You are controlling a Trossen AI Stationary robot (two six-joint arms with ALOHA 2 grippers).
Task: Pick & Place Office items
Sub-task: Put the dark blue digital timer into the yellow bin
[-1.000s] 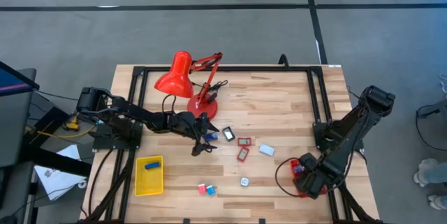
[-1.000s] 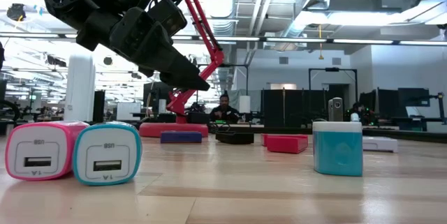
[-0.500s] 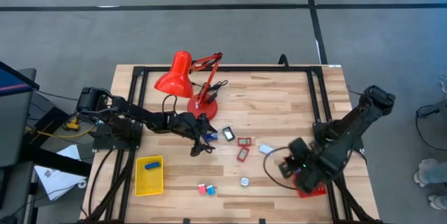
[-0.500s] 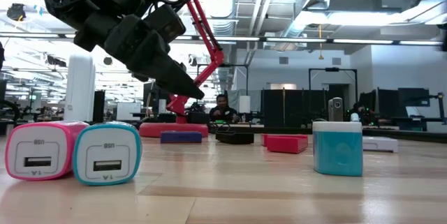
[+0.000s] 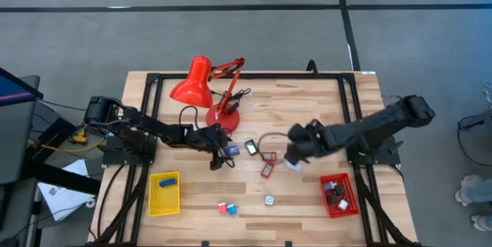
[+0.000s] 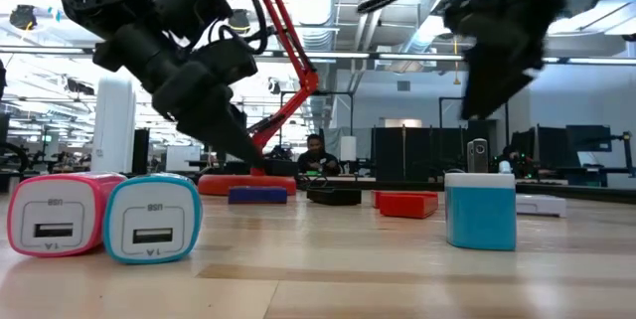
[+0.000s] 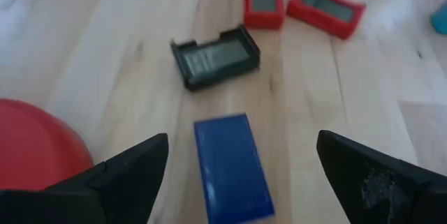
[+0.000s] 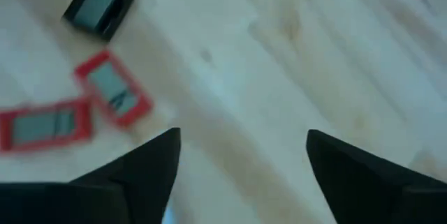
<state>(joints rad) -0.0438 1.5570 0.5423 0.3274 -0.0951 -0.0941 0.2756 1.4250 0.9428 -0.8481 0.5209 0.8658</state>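
Right tool (image 5: 294, 153) swung from red tray (image 5: 339, 195) to mid-table (image 5: 307, 108).

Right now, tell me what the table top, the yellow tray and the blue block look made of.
Table top: pale wood planks, visible grain and seams, dull sheen.
Yellow tray: probably moulded plastic, uniform bright colour.
Blue block: likely plastic, smooth, solid colour, slightly glossy.

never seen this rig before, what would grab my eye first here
The big red desk lamp at the table's far edge stands out first. Just in front of its base, the left gripper is open over a blue block. The open right gripper hangs above mid-table by two red-framed items.
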